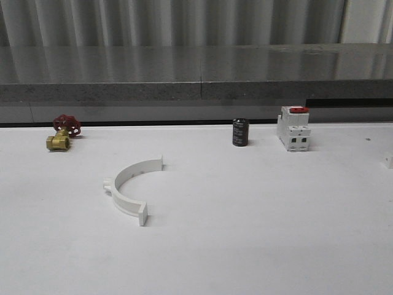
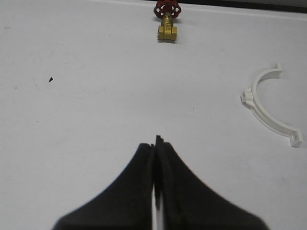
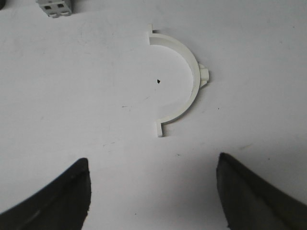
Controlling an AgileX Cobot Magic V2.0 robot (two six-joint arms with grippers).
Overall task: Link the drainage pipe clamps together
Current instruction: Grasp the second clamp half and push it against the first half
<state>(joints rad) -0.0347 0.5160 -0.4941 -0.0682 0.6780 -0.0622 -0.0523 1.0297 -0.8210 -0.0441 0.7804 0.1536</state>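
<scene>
2 clamps lie apart; left pincer [image 2: 154,143] pressed together, right pincer [image 3: 152,191] spread above 1 clamp [image 3: 180,79], grasp next.

Clamp half [image 1: 130,187] front-left on table [image 1: 258,233]; valve [image 1: 62,133] behind-left, capacitor [image 1: 240,132] + switch [image 1: 293,128] behind-right

White matt plastic clamp [image 1: 130,185]; shiny brass valve [image 1: 59,141].

White table [image 1: 258,246] bearing, along its far edge, a brass valve with a red handwheel [image 1: 62,133] at left, a small dark cylindrical capacitor [image 1: 240,132] right of centre, and just beside it a white block-shaped switch with a red top [image 1: 293,128].
</scene>
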